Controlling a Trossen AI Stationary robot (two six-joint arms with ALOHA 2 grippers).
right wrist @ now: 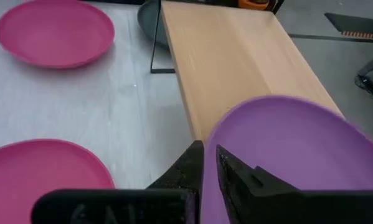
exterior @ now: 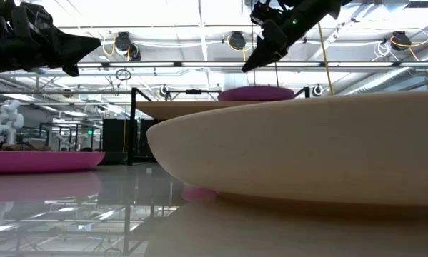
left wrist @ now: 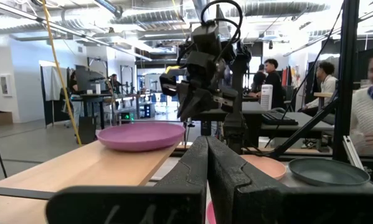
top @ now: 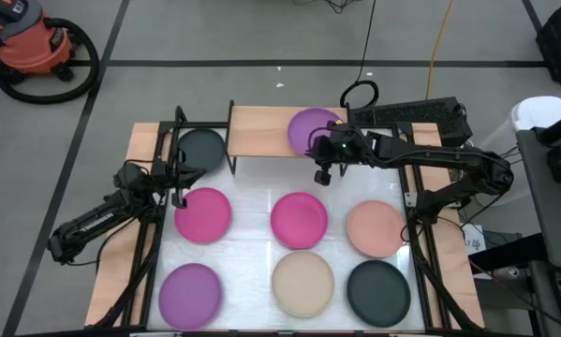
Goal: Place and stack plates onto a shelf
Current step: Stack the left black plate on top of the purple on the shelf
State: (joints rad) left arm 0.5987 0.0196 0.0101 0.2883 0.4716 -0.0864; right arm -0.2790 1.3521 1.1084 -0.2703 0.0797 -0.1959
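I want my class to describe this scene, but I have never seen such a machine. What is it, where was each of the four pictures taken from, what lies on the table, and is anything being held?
It is a robot with two dark arms at a white table.

One camera looks straight down, one sits at table height, and one rides on each wrist.

A low wooden shelf stands at the back with a purple plate on its right end. Seven more plates lie on the table, one dark grey plate beside the shelf.

The right gripper hovers by the purple plate's edge. The left gripper waits at the table's left, shut. Neither holds anything.
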